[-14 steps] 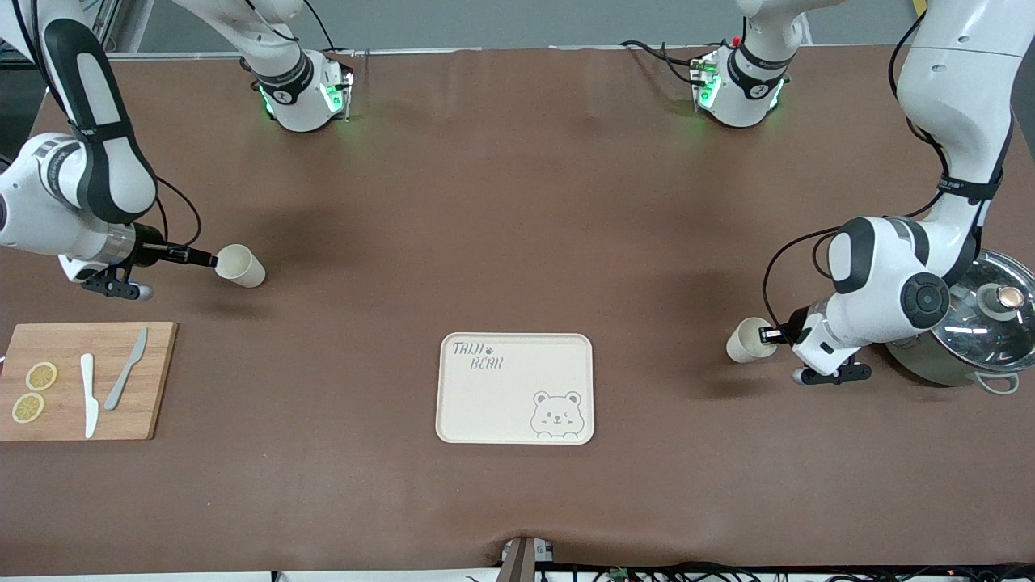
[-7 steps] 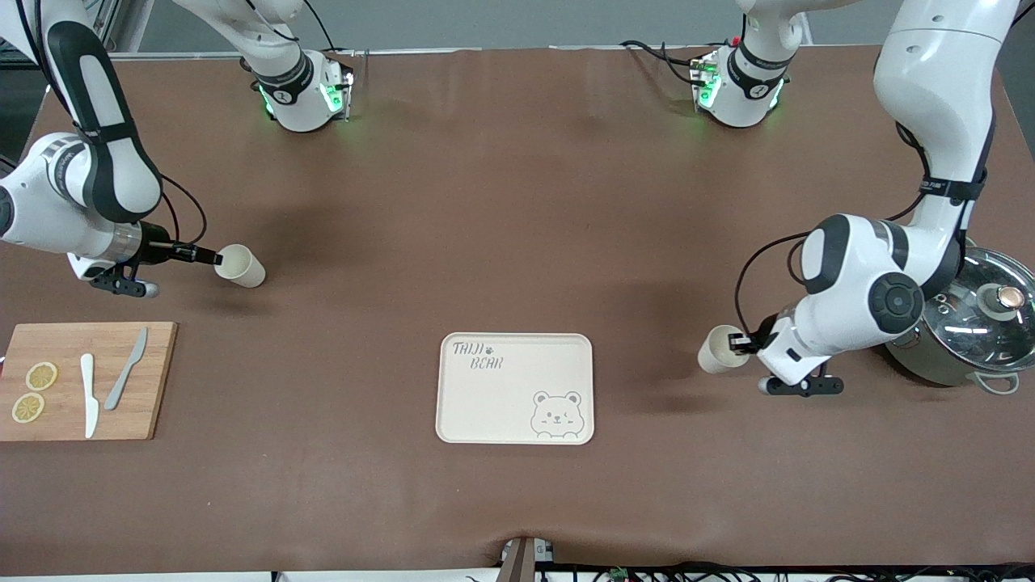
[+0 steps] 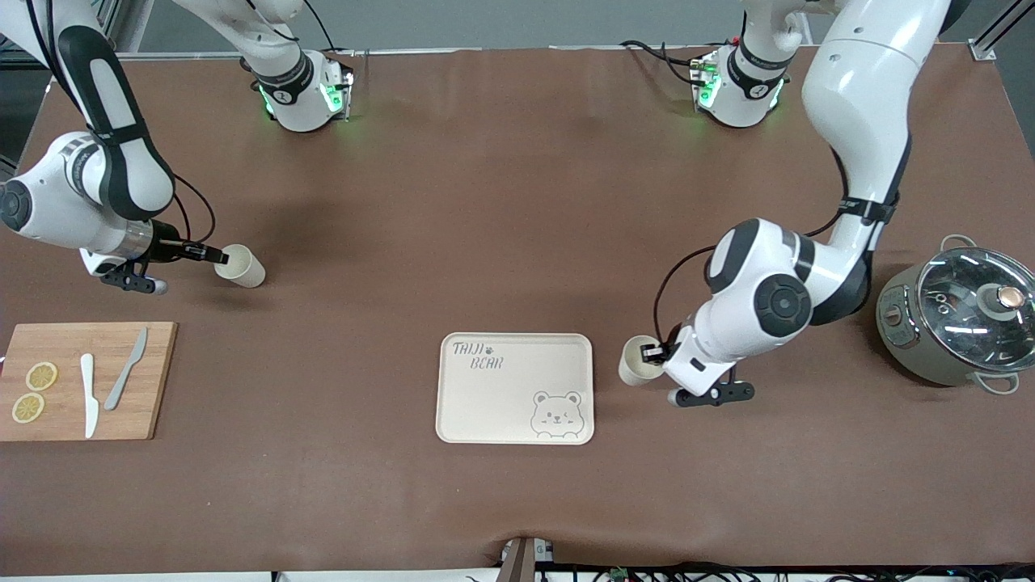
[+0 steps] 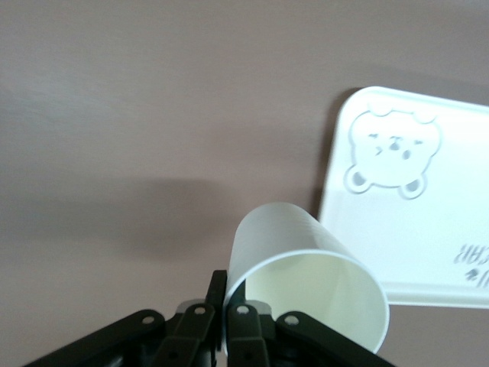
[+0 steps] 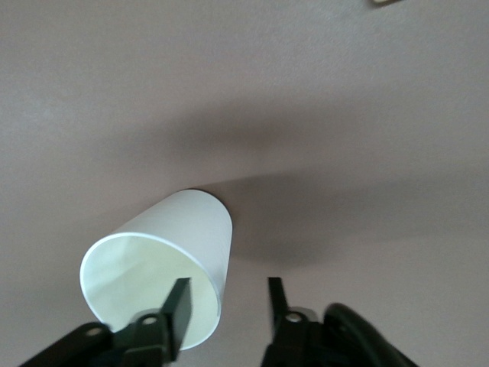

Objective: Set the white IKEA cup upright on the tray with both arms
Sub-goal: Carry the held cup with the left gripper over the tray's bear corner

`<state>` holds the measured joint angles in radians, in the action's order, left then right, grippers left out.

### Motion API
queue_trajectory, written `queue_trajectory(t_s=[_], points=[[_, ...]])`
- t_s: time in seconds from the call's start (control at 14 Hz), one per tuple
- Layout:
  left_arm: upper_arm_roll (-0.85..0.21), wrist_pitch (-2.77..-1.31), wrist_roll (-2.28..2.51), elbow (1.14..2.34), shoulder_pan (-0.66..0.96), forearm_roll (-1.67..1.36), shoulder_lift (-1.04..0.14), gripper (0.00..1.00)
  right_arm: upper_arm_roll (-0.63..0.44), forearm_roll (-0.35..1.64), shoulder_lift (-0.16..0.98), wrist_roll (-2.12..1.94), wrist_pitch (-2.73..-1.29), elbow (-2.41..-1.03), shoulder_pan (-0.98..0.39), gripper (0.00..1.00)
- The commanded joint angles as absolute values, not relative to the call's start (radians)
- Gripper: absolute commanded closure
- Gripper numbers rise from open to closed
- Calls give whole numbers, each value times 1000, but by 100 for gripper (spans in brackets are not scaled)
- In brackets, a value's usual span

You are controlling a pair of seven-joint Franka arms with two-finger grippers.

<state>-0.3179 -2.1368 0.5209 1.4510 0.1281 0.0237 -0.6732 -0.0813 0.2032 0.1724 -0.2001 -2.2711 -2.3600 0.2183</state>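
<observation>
Two white cups are in play. The left gripper [image 3: 649,353] carries one cup [image 3: 635,370] by its rim, tilted on its side with the mouth toward the arm, just beside the cream tray [image 3: 515,389] at the edge toward the left arm's end of the table. The other cup [image 3: 240,266] lies tipped on the brown table [image 3: 517,242] toward the right arm's end, well apart from the tray, farther from the front camera than the wooden cutting board [image 3: 85,380].

The carried cup hangs from a thin pinch on one wall — in the left wrist view the fingers [image 4: 229,325] are pressed together with the rim [image 4: 306,256] between them. Such a hold looks easy to lose; I'd guess a quick turn to bring the cup upright could let it swivel or slip and land on its side, or clip the tray's lip and nudge the tray.

At the right gripper [image 3: 220,257] the danger seems different. Its fingers [image 5: 179,302] are spread part way, one reaching inside the lying cup's mouth and the other outside the wall, gripping nothing that I can see. Lying on its round side, the cup could roll away if a finger bumps it before both sides meet the wall.

A lidded steel pot [image 3: 958,323] sits by the left arm, out of the way.
</observation>
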Motion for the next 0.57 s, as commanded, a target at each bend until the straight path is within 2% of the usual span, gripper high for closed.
queue_trajectory(t_s=[0.0,0.14,0.36,0.5], points=[[-308,-2109,601,1338,179,15,-738,100,-72,262,150,-245,-2289,-2399,224,80],[-310,-2111,704,1298,207,14,-774,100,-72,275,155,-268,-2286,-2398,224,100],[-284,-2117,810,1217,273,14,-833,100,-71,275,153,-287,-2280,-2395,224,100],[-227,-2121,851,1207,336,15,-847,100,-69,275,152,-330,-2276,-2376,222,100]])
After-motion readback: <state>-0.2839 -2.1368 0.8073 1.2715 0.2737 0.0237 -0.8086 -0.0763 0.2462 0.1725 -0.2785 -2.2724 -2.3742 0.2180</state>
